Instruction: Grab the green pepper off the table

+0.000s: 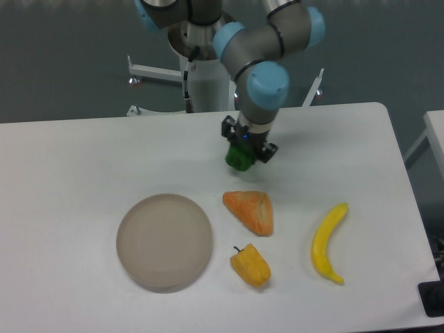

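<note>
Green pepper [238, 159] hangs above the table [69, 159], and our gripper [247, 154] is clamped around it. Below-left of the gripper we see a round plate [164, 241], below it an orange wedge [251, 210] and a yellow pepper [251, 266], below-right a banana [327, 242].

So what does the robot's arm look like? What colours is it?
The arm is made of fat grey tubes joined by round joints with light blue caps. A thin black cable runs down beside its base. At the end is a small black gripper with a tiny blue light.
</note>
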Controlling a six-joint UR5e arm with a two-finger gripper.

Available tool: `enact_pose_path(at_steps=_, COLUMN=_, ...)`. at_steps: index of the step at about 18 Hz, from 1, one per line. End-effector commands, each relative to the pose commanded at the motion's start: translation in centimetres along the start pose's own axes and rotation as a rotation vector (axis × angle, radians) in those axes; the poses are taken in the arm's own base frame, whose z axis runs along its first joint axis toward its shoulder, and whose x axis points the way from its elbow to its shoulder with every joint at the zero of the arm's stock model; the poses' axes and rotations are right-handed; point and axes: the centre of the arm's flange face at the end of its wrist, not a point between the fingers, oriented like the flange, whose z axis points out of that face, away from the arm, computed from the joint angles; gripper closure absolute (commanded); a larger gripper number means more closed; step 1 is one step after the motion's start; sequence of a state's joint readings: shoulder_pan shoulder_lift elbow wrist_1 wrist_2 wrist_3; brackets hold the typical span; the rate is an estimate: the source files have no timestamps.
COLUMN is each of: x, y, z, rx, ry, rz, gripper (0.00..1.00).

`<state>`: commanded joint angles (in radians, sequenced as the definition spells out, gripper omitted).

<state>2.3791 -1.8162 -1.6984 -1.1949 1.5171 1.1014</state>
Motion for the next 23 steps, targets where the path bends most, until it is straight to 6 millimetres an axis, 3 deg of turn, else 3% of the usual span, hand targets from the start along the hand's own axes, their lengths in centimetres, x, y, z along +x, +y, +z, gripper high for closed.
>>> enact_pose_path(at_steps=2, x=-2.7, y=0.6, z=-1.4, rx=0.007, ry=-0.015, rz=-0.03, gripper=1.0)
enact_pose_path(at_steps=6, x=-8.0, y=-1.3, z=-3.3, rx=0.01, ry=-0.059, rz=0.065, gripper=1.0)
enact_pose_path(at_steps=9, x=-10.6, y=-2.5, z=-4.1, rx=-0.012, ry=-0.09, rz=0.1, gripper=0.99)
enact_pose_path(at_steps=11, x=-11.9, y=-3.0, z=-4.1, rx=-0.015, ry=-0.1, rz=0.215, gripper=0.98)
enact_pose_path(at_steps=17, x=-13.1, y=-3.3, z=-2.9, rx=-0.03, ry=-0.075, rz=0.393, gripper=1.0)
enact_pose_path(at_steps=23, x=-13.1, y=-3.6, z=-2.0, rx=-0.046, ry=-0.054, rz=0.404, gripper=1.0)
